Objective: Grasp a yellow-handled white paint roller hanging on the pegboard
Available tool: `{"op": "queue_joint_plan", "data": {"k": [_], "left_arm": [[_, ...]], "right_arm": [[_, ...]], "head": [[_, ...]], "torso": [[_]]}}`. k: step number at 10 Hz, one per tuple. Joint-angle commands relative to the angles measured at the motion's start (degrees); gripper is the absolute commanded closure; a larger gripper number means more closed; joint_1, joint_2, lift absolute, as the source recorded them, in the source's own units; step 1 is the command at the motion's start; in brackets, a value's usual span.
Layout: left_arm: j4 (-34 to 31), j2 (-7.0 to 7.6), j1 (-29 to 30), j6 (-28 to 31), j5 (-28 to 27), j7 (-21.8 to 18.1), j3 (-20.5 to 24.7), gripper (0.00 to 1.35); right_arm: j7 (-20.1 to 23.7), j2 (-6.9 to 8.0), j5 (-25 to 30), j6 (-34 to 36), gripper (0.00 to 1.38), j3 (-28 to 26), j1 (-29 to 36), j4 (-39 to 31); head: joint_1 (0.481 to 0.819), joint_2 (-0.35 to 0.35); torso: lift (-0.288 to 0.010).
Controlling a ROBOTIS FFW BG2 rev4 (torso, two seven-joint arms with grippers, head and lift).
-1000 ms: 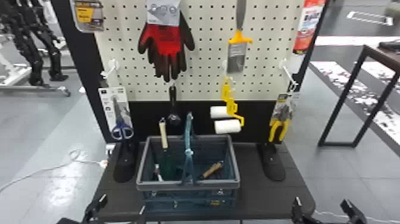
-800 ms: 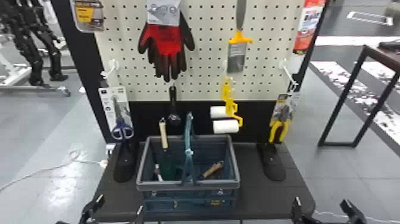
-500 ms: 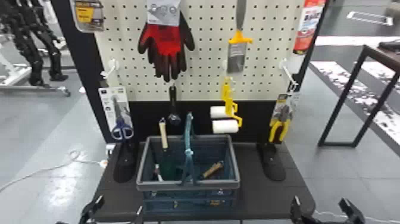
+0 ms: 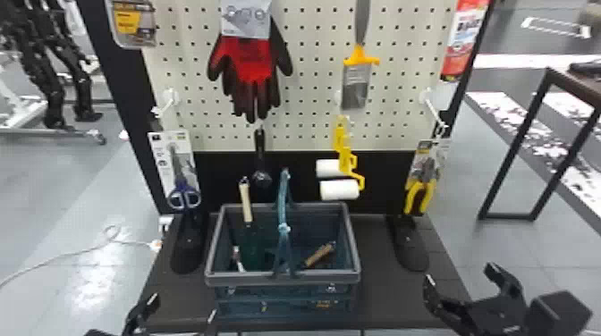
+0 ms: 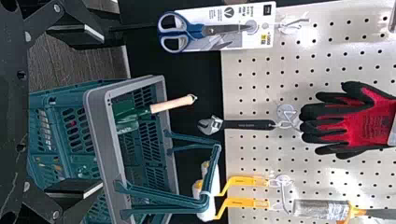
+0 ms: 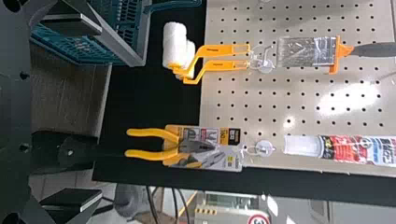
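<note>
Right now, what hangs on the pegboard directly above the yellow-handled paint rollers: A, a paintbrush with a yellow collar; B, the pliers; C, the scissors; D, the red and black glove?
A: the paintbrush hangs on the pegboard just above the paint rollers, while the glove hangs farther to the robot's left.

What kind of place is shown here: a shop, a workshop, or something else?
Probably a lab mock-up of a hardware shop: a pegboard hung with packaged scissors and pliers, a shopping basket on the table below, bare grey floor around.
</note>
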Motion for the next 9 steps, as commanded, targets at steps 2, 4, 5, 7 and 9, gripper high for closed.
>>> {"op": "queue_joint_plan", "data": {"k": [2,4,5,7,9], "left_arm": [[0.2,-0.10,-0.2,0.3,0.2,0.0,-0.2,0.21],[0.5,0.25,-0.8,0.3,0.4,-0.1,-0.6,0.21],[0.6,0.86,-1.2,0.4,0.7,-0.1,-1.1,0.21],[1.4,1.39,-2.3,0.5,1.1,-0.1,-1.8,0.21],[2.3,1.22,-3.0,0.4,1.7,-0.1,-2.3,0.21]], "right_arm": [[6.3,0.05,0.5,4.1,0.08,-1.8,-8.1,4.1],[11.5,0.05,1.2,5.6,0.08,-1.8,-15.6,9.5],[13.2,0.05,2.5,6.2,0.08,-1.8,-19.0,11.5],[14.4,0.05,3.5,6.5,0.07,-0.7,-25.1,15.3],[14.4,0.00,1.8,7.8,0.06,3.8,-30.2,20.4]], "head": [[0.549,0.000],[0.549,0.000],[0.549,0.000],[0.549,0.000],[0.549,0.000]], "torso": [[-0.100],[-0.100],[-0.100],[-0.100],[-0.100]]}}
